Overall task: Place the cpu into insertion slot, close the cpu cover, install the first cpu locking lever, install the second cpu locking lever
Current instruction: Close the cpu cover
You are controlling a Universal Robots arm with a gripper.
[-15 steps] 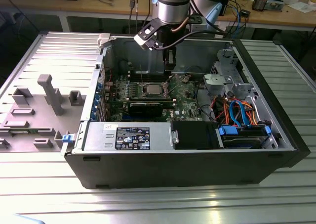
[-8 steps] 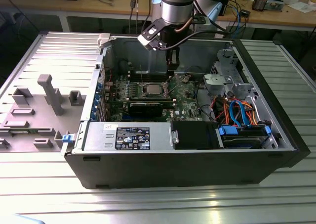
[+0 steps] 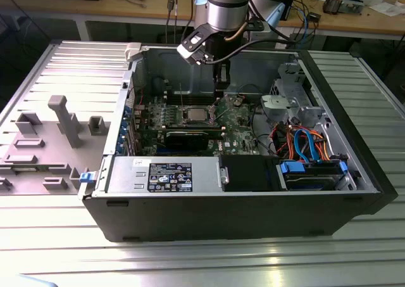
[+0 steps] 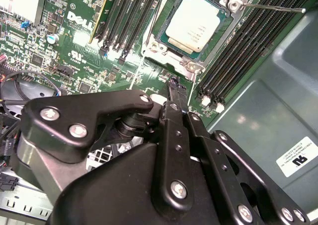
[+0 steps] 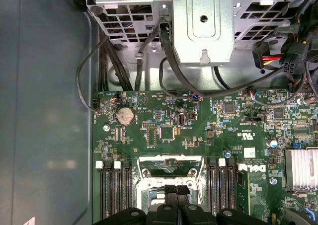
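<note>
Ribbed metal bench [image 3: 57, 249] carries one open computer case [image 3: 240, 217], its walls rising round the motherboard [image 3: 240, 119] with open room above. Toward the exterior view's left, one cpu [image 3: 193, 114] [image 4: 196, 22] lies seated in the board. One cpu cover [image 4: 191, 64] lies flat around it, and one thin locking lever [image 4: 271, 7] juts free past the cover's corner. Just beside, on that view's right, the gripper [image 3: 220, 84] hangs low, fingers [image 4: 171, 111] clenched on nothing.
</note>
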